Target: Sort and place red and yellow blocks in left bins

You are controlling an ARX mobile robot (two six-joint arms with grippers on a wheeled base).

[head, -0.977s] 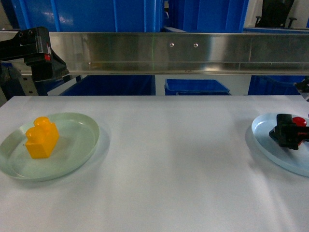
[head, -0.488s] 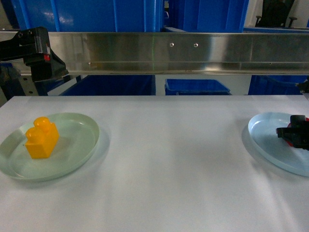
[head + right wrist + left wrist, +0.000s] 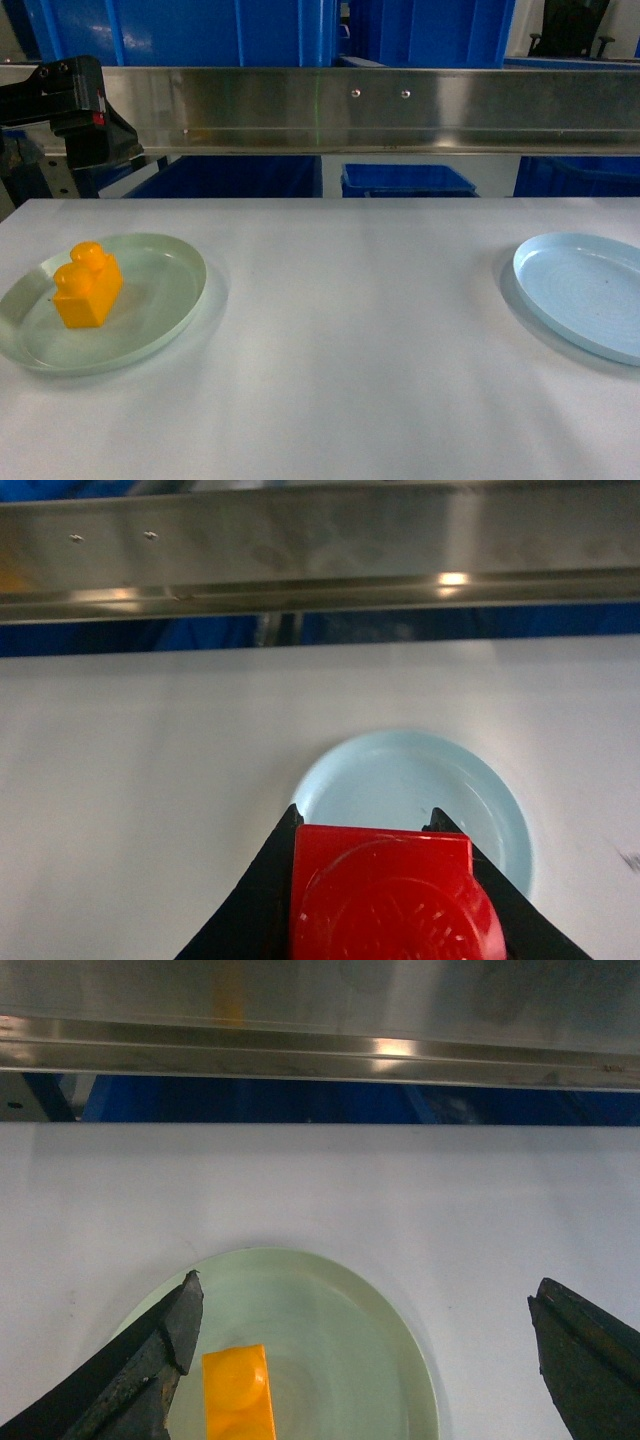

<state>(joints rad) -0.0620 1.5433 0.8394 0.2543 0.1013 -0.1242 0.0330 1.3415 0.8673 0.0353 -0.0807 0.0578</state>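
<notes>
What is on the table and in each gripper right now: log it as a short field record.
surface: white table
yellow block: two studs, on the pale green plate, left side of the table
red block: held off the table between the right gripper's fingers
pale blue plate: no block on it, right side of the table
left gripper: open, above the green plate, holding nothing
right gripper: shut on the red block, above the pale blue plate
background: steel rail, blue crates behind it

Head cam looks fwd and down over worktop [image 3: 340, 330]. Wrist cams sit closer, facing worktop's far edge; left shares green plate [image 3: 340, 1310], right shares blue plate [image 3: 420, 780].
</notes>
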